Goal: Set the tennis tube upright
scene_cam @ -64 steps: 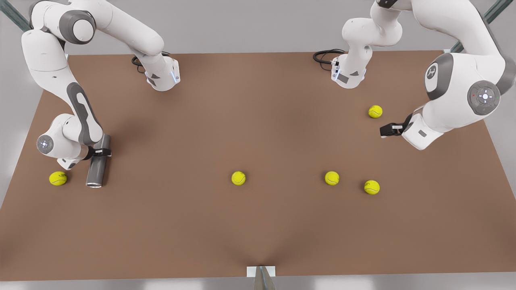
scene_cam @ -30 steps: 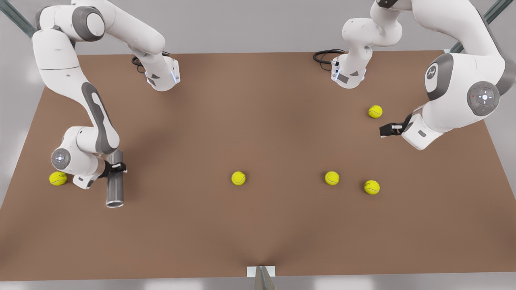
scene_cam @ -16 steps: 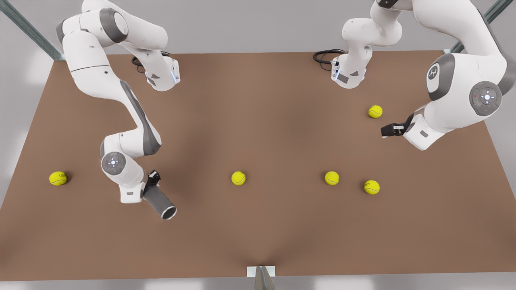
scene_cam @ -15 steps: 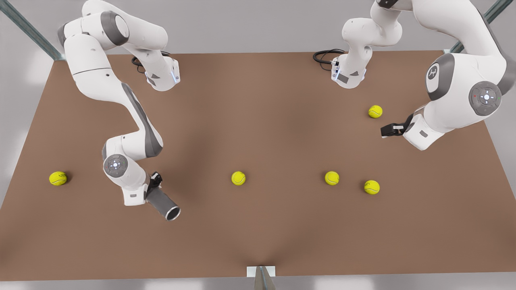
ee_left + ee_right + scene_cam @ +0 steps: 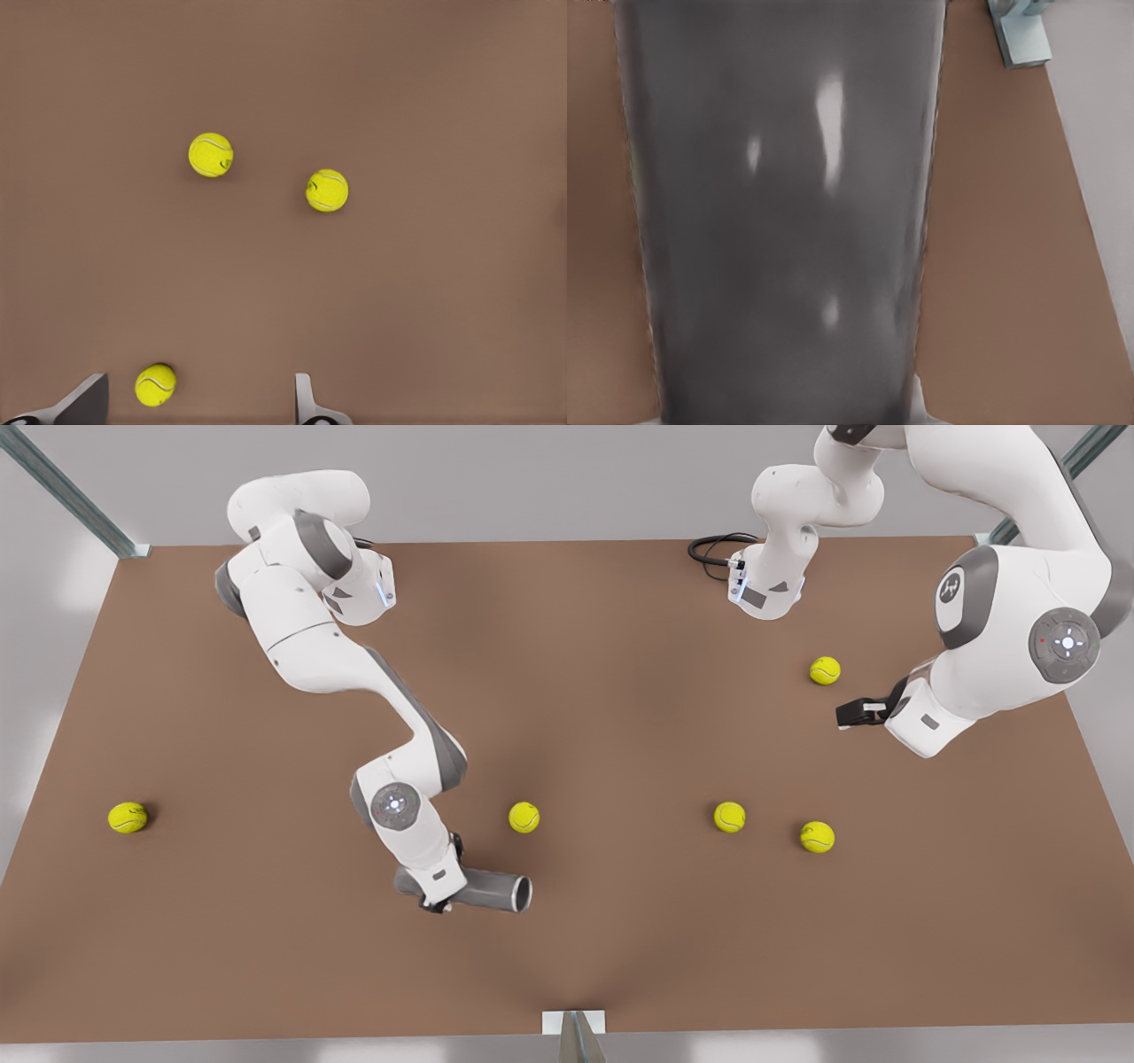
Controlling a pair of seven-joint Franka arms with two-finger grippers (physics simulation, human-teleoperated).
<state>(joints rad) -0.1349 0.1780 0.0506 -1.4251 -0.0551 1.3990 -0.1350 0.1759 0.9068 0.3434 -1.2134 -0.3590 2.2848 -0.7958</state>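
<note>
Right tool [image 5: 440, 893] clamped on the tennis tube [image 5: 492, 889], held level low in the front view, left of centre.

The tube is a smooth, glossy dark-grey cylinder with a silvery rim at its open end, which points toward the front view's right; the tool grips near the opposite end. In the right wrist view its barrel [image 5: 784, 212] shows soft highlights. The left tool [image 5: 850, 712], fingers apart, waits at the front view's right above the matte brown surface [image 5: 620, 691], near fuzzy yellow-green balls [image 5: 825, 670].
</note>
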